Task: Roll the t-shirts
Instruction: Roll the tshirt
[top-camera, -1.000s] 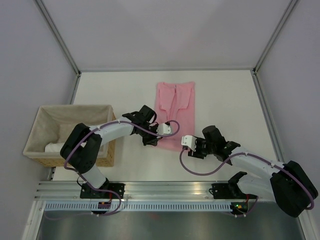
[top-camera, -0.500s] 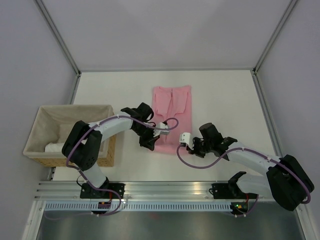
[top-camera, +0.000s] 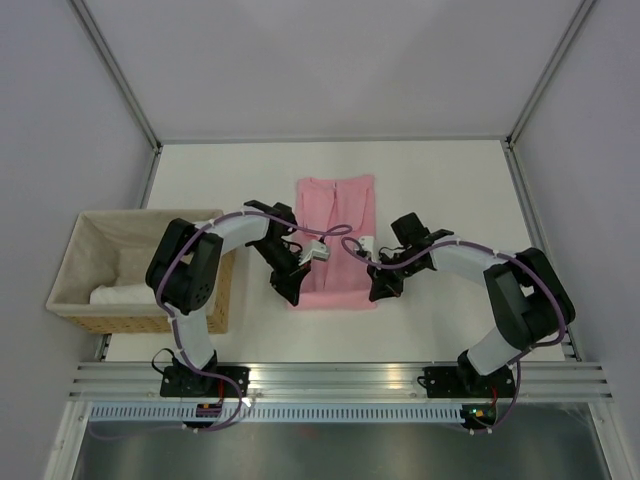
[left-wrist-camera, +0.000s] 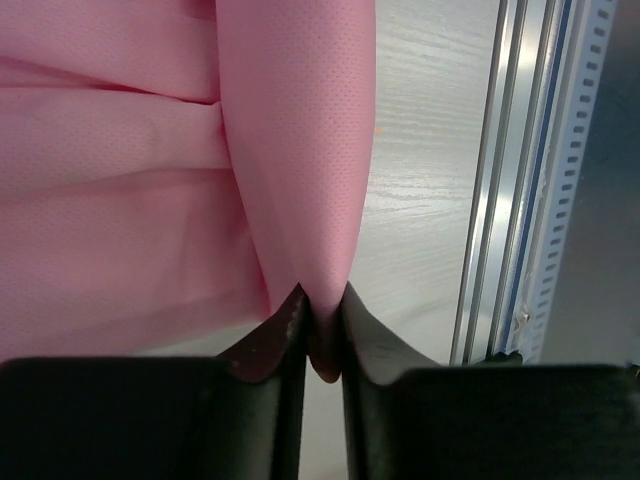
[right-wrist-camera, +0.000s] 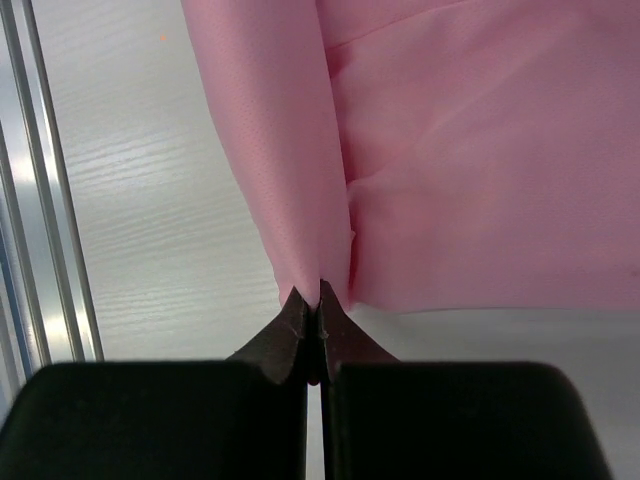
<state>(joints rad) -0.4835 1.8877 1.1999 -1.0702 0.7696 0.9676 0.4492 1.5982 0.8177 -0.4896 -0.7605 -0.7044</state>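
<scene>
Now L gripper (left-wrist-camera: 320, 300) pinches t-shirt (top-camera: 335, 225) near edge; R gripper (right-wrist-camera: 312, 298) likewise.

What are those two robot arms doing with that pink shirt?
They are starting to roll it up. The pink t-shirt lies folded into a long strip on the white table. The left gripper pinches one near corner and the right gripper pinches the other, each lifting the edge a little. The near edge is already turned over into the start of a roll. A wicker basket sits off to the left.

A lined wicker basket (top-camera: 110, 320) holding white cloth (top-camera: 115, 293) sits at the white table's (top-camera: 450, 190) left edge.
</scene>
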